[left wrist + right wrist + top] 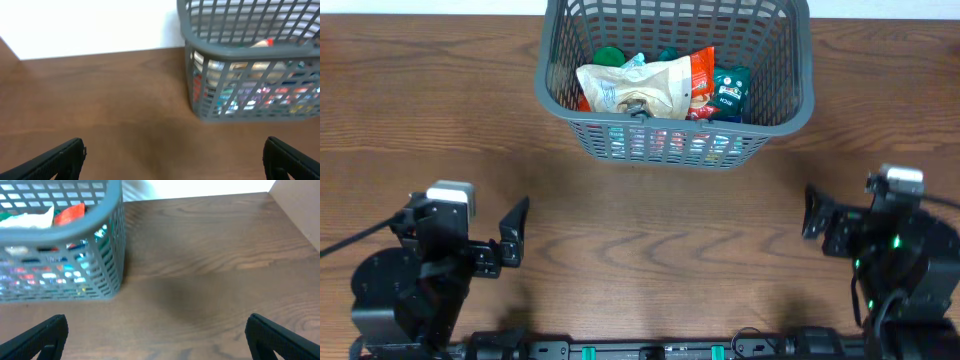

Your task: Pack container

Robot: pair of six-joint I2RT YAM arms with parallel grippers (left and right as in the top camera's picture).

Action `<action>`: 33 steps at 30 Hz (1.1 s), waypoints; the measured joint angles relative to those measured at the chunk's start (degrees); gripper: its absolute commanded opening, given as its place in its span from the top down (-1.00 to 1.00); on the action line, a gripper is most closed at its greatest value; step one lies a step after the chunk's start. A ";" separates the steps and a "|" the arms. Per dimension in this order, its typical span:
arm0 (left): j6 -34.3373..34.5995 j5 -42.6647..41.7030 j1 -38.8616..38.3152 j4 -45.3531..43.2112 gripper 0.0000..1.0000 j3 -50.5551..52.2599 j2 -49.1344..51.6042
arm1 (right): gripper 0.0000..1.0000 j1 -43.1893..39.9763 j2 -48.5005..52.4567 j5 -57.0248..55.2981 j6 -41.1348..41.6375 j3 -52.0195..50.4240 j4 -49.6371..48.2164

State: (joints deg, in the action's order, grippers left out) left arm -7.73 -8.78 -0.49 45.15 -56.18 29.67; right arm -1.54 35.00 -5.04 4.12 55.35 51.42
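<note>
Both wide open and empty: left end effector, right end effector. Bump the container and that heaped white packet could probably spill out.

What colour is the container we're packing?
The container is grey all over, with slotted lattice sides. The overhead view shows it best.

Container at far centre of surface. Inside it: large packet centre-left, smaller packet just right of it. Left hand near-left, right hand near-right, both well apart from container.
</note>
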 measured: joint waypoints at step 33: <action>0.02 1.73 0.00 2.58 -0.97 6.84 -1.07 | -0.98 1.49 -10.01 -0.20 0.02 -3.78 17.70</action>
State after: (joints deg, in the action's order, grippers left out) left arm -7.70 -7.05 -0.49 47.72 -49.34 28.60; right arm -0.05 24.99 -5.23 4.14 51.57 69.12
